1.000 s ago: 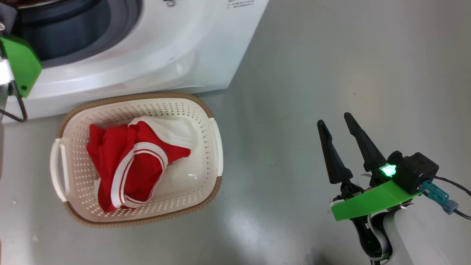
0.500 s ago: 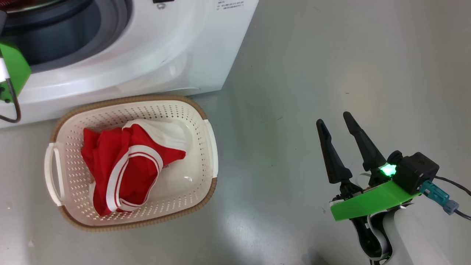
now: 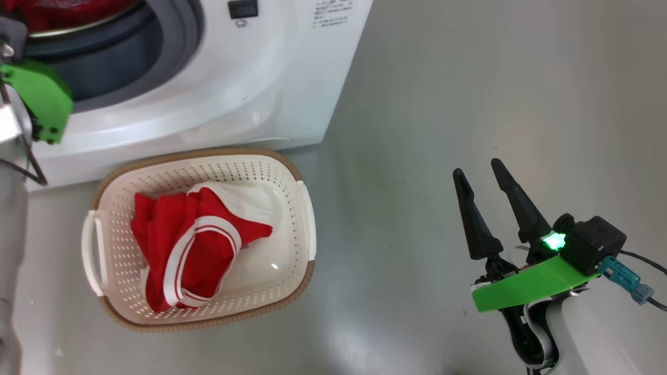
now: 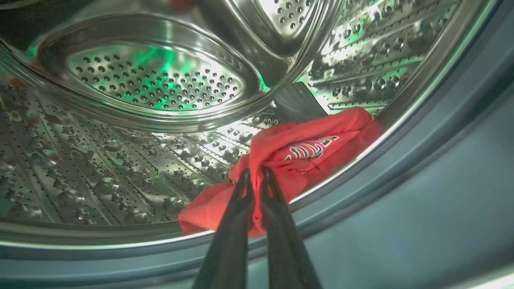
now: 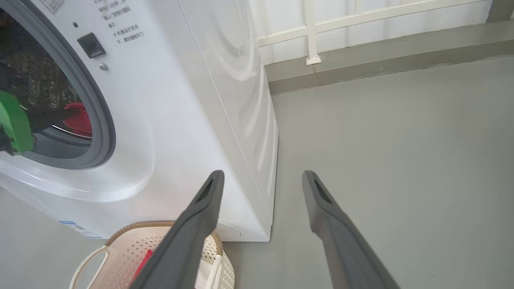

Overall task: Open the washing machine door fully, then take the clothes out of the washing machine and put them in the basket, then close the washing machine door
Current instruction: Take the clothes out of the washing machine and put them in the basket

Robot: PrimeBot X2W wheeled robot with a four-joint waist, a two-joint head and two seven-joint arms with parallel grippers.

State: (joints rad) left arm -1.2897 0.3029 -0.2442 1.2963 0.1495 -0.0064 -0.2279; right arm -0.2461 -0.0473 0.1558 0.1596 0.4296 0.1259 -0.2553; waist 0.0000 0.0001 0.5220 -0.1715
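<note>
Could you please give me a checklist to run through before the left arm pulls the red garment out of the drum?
1. Left gripper shut on the red garment: ok.
2. Red garment free of snags where it lies at the front lip of the drum: cannot tell.
3. Basket on the floor right in front of the washing machine: ok.
4. Room in the basket: the other garment sits toward its left, and the right part is bare: ok.
5. Right gripper open, over the floor, well apart from the basket: ok.
</note>
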